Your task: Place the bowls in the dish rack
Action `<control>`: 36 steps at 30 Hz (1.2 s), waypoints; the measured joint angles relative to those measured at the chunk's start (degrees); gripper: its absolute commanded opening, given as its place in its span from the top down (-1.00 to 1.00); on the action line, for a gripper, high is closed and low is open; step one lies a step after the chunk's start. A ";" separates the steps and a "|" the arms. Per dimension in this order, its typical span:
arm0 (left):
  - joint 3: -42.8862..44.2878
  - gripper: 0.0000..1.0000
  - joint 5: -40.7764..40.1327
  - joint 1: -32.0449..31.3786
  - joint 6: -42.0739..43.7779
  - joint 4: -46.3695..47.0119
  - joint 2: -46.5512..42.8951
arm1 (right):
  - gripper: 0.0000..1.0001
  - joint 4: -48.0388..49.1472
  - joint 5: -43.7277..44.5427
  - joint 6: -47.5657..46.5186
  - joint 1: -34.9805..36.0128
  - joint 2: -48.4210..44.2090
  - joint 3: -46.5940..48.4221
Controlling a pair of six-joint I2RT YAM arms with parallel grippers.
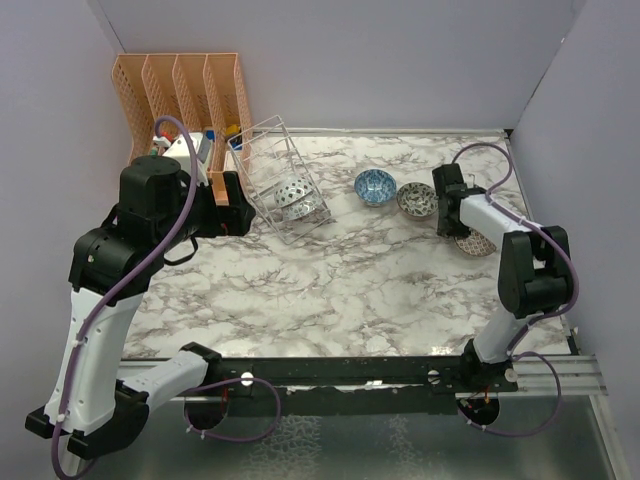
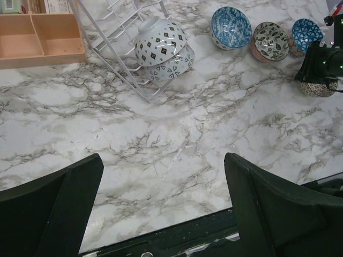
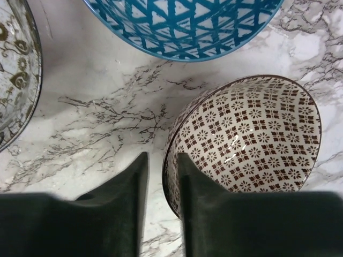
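The wire dish rack [image 1: 284,178] stands at the back left and holds two white dotted bowls [image 2: 161,43]. A blue bowl [image 1: 375,186] and a grey-patterned bowl [image 1: 416,199] sit to its right; a blue lattice bowl [image 3: 182,27] lies beyond them. My right gripper [image 3: 161,156] straddles the rim of a brown-and-white patterned bowl [image 3: 252,134] on the table. One finger is inside the bowl and the other outside, with a thin gap of marble showing. My left gripper [image 2: 163,182] is wide open and empty, above the table in front of the rack.
An orange slotted organizer [image 1: 185,90] stands in the back left corner behind the rack, with small items beside it. The grey-patterned bowl [image 3: 16,69] sits close to the left of my right gripper. A black rail [image 1: 360,372] runs along the near table edge.
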 measured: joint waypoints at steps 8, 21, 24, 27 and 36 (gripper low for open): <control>0.00 -0.98 0.00 0.00 0.04 -0.02 0.02 | 0.98 0.68 0.46 0.26 -0.20 -0.55 -1.55; 4.00 -0.98 0.20 0.00 0.44 -0.94 1.51 | 0.98 0.79 -26.86 11.69 0.92 -25.03 -0.17; 4.85 -0.98 0.26 0.00 0.44 -1.55 1.64 | 0.98 12.35 -33.55 20.28 5.51 -31.87 -4.33; 6.62 -0.98 0.13 0.00 0.44 -2.67 1.95 | 0.98 27.65 -35.91 29.79 13.94 -34.42 -9.20; 10.16 -0.98 -1.66 0.00 0.24 -3.74 0.79 | 0.98 65.64 -30.14 38.86 33.40 -12.83 -4.83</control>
